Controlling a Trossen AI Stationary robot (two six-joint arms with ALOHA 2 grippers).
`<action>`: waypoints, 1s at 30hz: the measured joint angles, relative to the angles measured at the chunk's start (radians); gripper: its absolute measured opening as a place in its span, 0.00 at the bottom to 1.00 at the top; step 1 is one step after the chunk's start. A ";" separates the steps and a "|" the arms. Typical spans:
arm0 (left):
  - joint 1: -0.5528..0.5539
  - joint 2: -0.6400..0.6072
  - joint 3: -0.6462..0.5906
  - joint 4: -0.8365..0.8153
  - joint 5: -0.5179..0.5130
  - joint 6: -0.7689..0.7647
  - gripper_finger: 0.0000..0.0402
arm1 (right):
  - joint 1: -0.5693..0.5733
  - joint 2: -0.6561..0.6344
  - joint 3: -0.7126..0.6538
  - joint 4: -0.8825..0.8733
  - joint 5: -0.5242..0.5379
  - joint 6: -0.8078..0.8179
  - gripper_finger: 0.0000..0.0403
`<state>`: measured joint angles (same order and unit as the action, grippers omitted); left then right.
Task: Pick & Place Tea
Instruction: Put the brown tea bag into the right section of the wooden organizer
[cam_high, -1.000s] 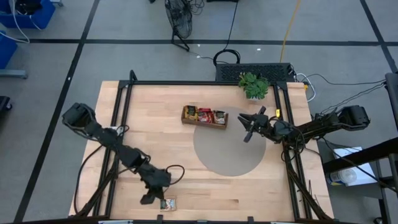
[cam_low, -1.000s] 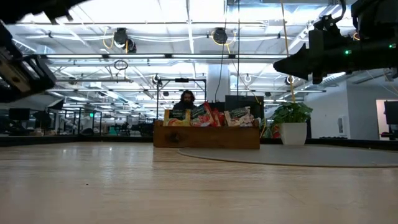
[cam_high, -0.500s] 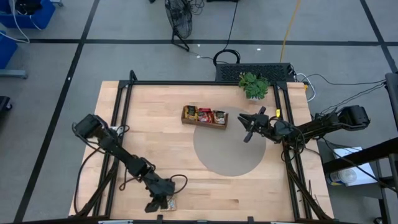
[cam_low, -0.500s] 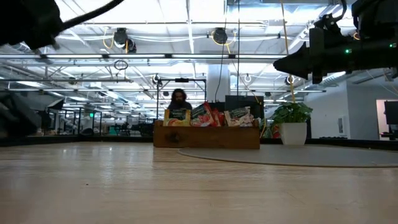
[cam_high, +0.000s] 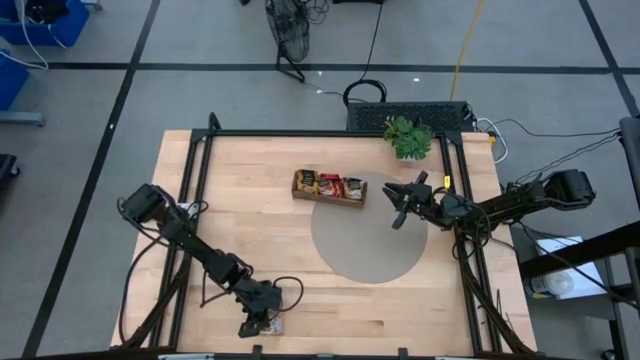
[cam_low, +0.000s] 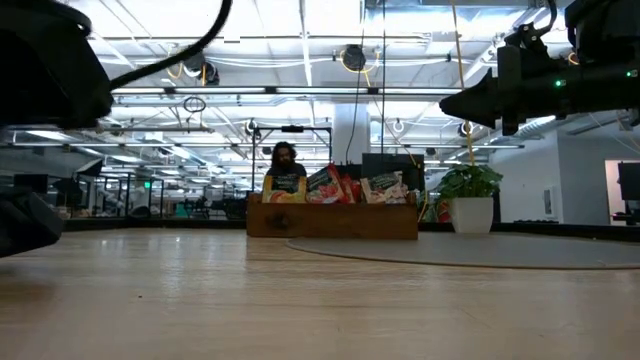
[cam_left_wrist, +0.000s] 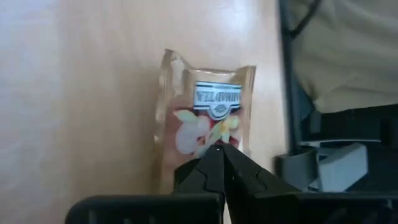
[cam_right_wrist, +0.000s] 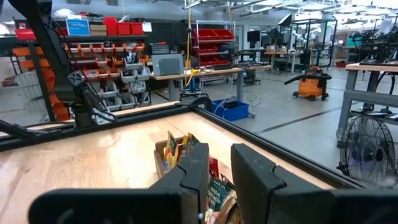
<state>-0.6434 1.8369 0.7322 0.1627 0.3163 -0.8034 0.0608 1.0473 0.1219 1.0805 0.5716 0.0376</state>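
Note:
One tea sachet (cam_left_wrist: 208, 112), gold-tan edged with a pale printed label, lies flat on the wood by the table's near edge (cam_high: 272, 326). My left gripper (cam_high: 261, 325) is low over it, slanting down, shut, its tips (cam_left_wrist: 217, 151) meeting over one end of the sachet. More tea sachets stand in the brown wooden tray (cam_high: 329, 187) at the far middle. My right gripper (cam_high: 398, 205) hangs in the air right of the tray, open, with nothing between its fingers (cam_right_wrist: 219, 180). My left gripper's shut fingertips (cam_left_wrist: 205, 167) stand over one end of the sachet (cam_left_wrist: 199, 146), coming slanting down from the table's left. The fingers themselves hide the spot, so I cannot tell whether they touch it. The sachet lies flat on the table.
A grey round mat (cam_high: 368, 235) lies near the tray. A small potted plant (cam_high: 408, 137) stands at the far right. A black frame rail (cam_left_wrist: 298, 93) runs close beside the sachet. In the low view a person (cam_low: 285, 165) shows behind the tray.
My left gripper has sunk toward the table and shifted a little toward the right, up to the sachet, rolling slightly. The sachet has stayed where it lay.

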 joint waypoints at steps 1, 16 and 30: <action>0.005 -0.001 0.000 -0.020 -0.001 0.002 0.00 | 0.000 0.000 0.000 0.000 0.000 0.000 0.15; 0.086 -0.001 0.114 -0.280 -0.063 0.336 0.00 | 0.000 0.000 0.000 0.000 0.000 0.000 0.15; 0.197 0.015 0.411 -0.913 -0.646 0.880 0.01 | 0.000 0.000 0.000 0.000 0.000 0.004 0.15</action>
<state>-0.4467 1.8519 1.1428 -0.7500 -0.3295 0.0768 0.0608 1.0473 0.1219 1.0801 0.5714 0.0411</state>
